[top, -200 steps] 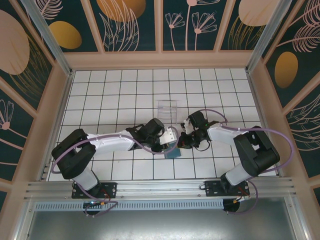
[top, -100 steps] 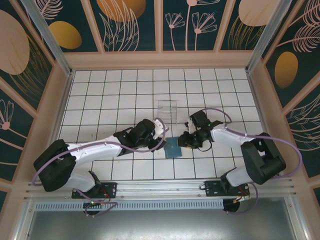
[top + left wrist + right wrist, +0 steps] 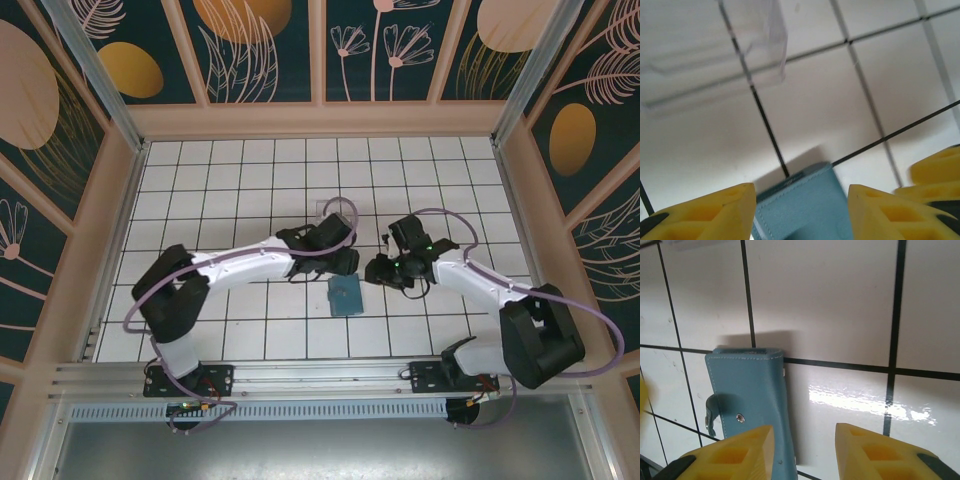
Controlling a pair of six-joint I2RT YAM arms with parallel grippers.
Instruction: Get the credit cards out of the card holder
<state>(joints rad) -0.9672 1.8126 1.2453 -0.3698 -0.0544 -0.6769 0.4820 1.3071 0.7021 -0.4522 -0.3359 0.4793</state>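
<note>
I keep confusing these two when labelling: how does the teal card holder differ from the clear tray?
The card holder is opaque teal; the tray is see-through. The card holder lies toward the near edge, the tray farther back. The card holder has a strap with a snap; the tray shows none. Both rest on the white tiled table.

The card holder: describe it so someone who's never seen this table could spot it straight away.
On the white tiled table, look near the front middle, a little nearer than the clear plastic tray. The card holder lies flat there, a small folding wallet with a short strap tab and a snap. It is solid teal-blue, whereas the tray is see-through.
</note>
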